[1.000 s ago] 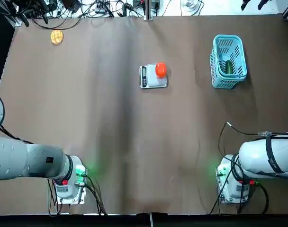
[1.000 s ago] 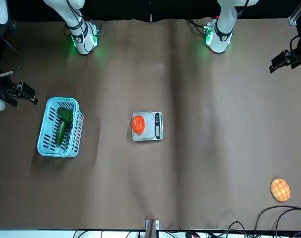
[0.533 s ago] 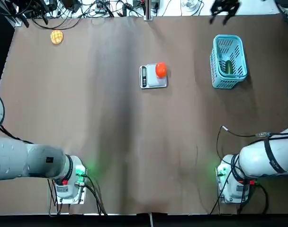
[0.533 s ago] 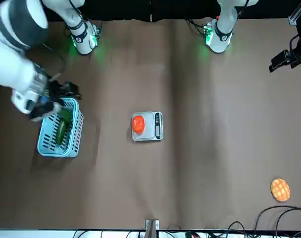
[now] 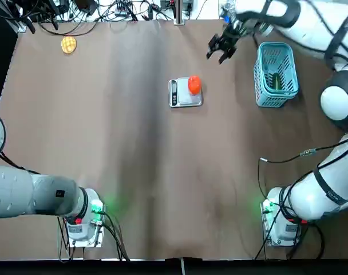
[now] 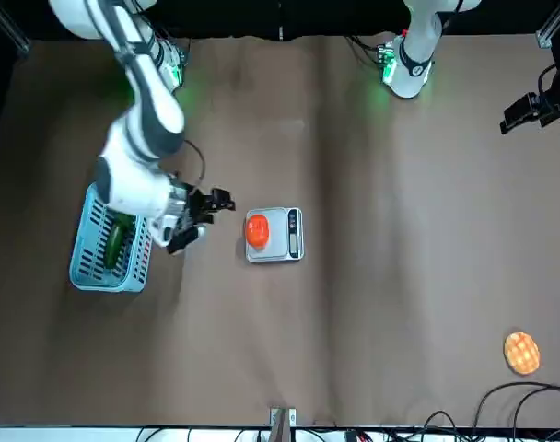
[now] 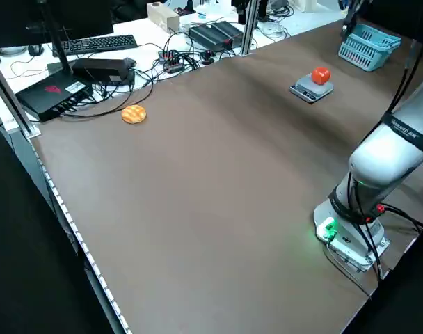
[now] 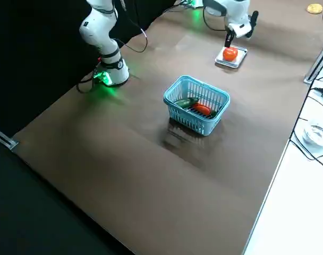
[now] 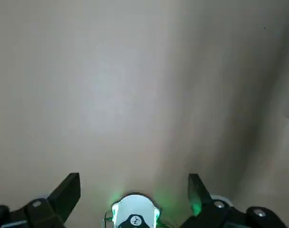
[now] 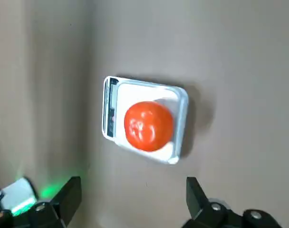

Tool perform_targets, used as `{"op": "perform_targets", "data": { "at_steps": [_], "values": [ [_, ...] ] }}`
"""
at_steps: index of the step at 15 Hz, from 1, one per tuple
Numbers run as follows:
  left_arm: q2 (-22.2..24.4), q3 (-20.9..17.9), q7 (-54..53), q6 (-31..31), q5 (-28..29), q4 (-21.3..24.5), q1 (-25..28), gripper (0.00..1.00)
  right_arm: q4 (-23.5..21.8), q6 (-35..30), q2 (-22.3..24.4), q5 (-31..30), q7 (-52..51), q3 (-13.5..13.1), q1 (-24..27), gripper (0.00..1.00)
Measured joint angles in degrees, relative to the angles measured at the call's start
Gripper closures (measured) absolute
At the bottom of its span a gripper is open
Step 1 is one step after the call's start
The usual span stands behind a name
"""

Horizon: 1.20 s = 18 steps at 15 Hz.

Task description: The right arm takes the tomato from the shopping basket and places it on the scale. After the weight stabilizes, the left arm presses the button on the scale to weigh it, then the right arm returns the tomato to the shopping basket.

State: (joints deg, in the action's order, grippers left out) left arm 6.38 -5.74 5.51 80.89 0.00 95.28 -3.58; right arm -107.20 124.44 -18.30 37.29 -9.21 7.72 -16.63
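On the small flat silver scale (image 5: 185,93) sat the round shiny orange-red tomato (image 5: 194,85). Our right gripper (image 5: 221,48) hovered near, jaws apart. It looked soft and slippery, so we would squeeze its round sides gently.

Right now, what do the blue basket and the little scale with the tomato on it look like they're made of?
The light-blue lattice shopping basket looks like moulded plastic: thin, even ribs, slightly glossy. The small square kitchen scale seems to have a smooth silver-grey platform, metal or plastic, hard to tell, with a dark control strip. The round orange-red tomato has shiny, smooth skin.
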Motion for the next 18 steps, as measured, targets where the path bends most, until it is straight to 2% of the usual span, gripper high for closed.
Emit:
{"op": "perform_targets", "data": {
  "at_steps": [5,9,11,13,14,16,18],
  "values": [
    [-0.1,0.0,0.0,-0.1,0.0,0.0,0.0,0.0,-6.7,19.2,-0.5,1.2,0.3,0.0,-10.5,0.0],
    [-0.1,-0.1,0.0,-0.1,0.0,0.0,0.0,0.0,-8.7,24.5,-2.3,1.2,3.2,-1.5,-15.1,0.0],
    [-0.1,-0.1,0.0,-0.2,0.0,0.0,0.0,0.0,-8.8,25.7,-4.0,1.2,3.3,-5.1,-18.7,0.0],
    [-0.1,-0.1,0.0,-0.2,0.0,0.0,0.0,0.0,-8.4,26.2,-5.5,1.2,3.4,-10.4,-23.6,0.0],
    [-0.1,-0.1,0.0,-0.3,0.0,0.0,0.0,0.0,-7.6,26.3,-6.5,1.2,4.2,-15.0,-28.2,0.0],
    [-0.1,-0.1,0.0,-0.3,0.0,0.0,0.0,0.0,-6.9,26.3,-7.3,1.2,4.7,-17.2,-30.7,0.0],
    [-0.1,-0.1,0.0,-0.3,0.0,0.0,0.0,0.0,-6.1,26.3,-8.1,1.2,5.4,-17.8,-31.4,0.0]
  ]
}}
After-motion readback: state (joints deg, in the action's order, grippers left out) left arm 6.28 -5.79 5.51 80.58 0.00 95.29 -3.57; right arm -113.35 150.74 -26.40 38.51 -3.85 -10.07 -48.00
